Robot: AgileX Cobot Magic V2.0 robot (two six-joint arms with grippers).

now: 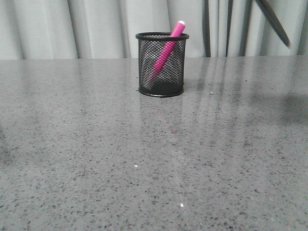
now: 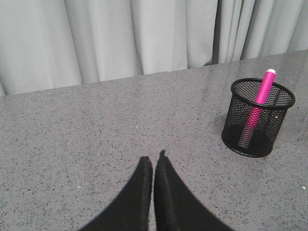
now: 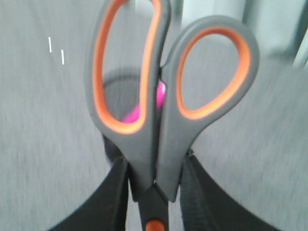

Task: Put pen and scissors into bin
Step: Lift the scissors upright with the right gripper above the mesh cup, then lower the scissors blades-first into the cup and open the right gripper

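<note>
The black mesh bin (image 1: 161,65) stands on the table toward the back, with the pink pen (image 1: 166,50) leaning inside it, its end poking over the rim. My right gripper (image 3: 155,161) is shut on the scissors (image 3: 167,132), holding them at the base of the grey handles, orange-lined loops pointing away from the wrist. Through the loops the bin (image 3: 118,94) and pen (image 3: 132,115) show blurred beyond. In the front view only the dark scissor blades (image 1: 273,21) show, high at the right. My left gripper (image 2: 153,161) is shut and empty above the table, left of the bin (image 2: 257,118).
The grey speckled table (image 1: 144,163) runs to a pale curtain (image 1: 72,29) at the back. A few small white specks (image 1: 182,205) lie on its surface.
</note>
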